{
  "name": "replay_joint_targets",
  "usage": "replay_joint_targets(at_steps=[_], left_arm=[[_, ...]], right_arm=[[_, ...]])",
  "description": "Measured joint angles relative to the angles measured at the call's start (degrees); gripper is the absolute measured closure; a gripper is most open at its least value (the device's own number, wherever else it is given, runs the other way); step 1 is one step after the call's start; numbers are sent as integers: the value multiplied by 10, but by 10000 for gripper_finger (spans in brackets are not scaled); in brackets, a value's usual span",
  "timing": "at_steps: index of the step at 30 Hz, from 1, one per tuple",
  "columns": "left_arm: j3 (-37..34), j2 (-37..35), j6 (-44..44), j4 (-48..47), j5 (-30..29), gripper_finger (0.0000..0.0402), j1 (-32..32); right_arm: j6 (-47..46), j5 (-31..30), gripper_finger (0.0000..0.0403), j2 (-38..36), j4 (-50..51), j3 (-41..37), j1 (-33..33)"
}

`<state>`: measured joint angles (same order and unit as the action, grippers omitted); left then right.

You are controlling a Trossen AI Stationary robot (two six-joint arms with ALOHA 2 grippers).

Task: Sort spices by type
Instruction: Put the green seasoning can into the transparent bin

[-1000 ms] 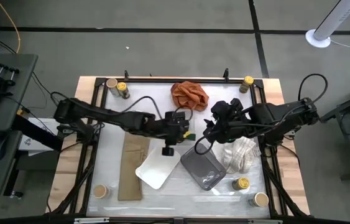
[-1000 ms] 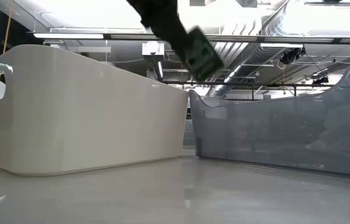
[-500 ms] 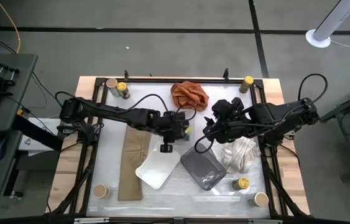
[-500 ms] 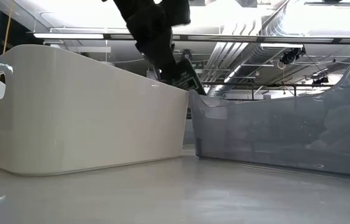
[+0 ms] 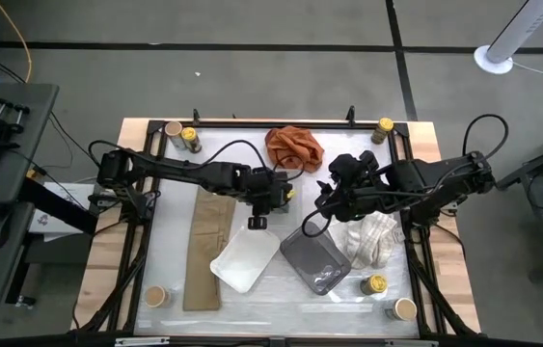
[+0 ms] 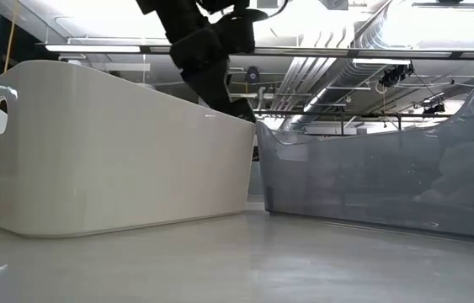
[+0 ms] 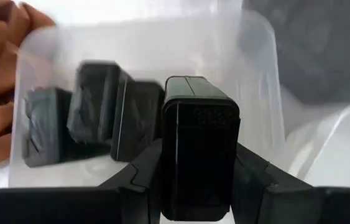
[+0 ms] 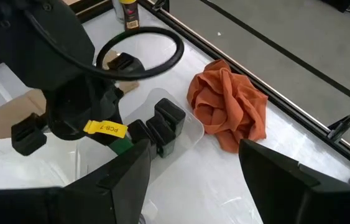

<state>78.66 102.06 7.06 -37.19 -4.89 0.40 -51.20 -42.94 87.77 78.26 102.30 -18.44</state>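
My left gripper (image 5: 285, 191) is shut on a little black box (image 7: 199, 155) over a small clear tray (image 7: 249, 68), beside the orange cloth (image 5: 293, 146). Three more black boxes (image 7: 94, 109) (image 7: 136, 121) stand in that tray. The tray and boxes also show in the right wrist view (image 8: 165, 121). My right gripper (image 5: 332, 200) is open and empty, just right of the clear tray. Jars stand at the table's corners: tan lid (image 5: 173, 129) and yellow lid (image 5: 190, 137) far left, yellow lid (image 5: 384, 125) far right, tan lid (image 5: 156, 295) near left, yellow lid (image 5: 375, 285) and tan lid (image 5: 404, 308) near right. My left gripper pinches the black box by its two narrow sides (image 7: 165, 168) between its two fingers (image 7: 252, 171). The box stands upright in the hold, its top end toward the clear tray. I cannot tell whether its lower end touches the tray.
A white tray (image 5: 245, 258) and a grey tray (image 5: 316, 258) lie at the near middle; their walls fill the low view (image 6: 110, 151) (image 6: 371, 177). A white cloth (image 5: 372, 236) lies under the right arm. A brown paper sheet (image 5: 208, 246) lies left of the white tray.
My left gripper has gone a little toward the far edge and down with the black box, which has sunk behind the white tray's wall in the low view. My right arm has kept still.
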Motion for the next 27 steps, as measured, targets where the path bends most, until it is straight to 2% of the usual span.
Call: replay_joint_targets(at_steps=[14,27], left_arm=[[0,6,46,-27,-5,287,-1],[0,6,61,-14,-5,235,-1]], right_arm=[[0,0,162,0,0,0,0],[-13,1,162,0,0,0,0]])
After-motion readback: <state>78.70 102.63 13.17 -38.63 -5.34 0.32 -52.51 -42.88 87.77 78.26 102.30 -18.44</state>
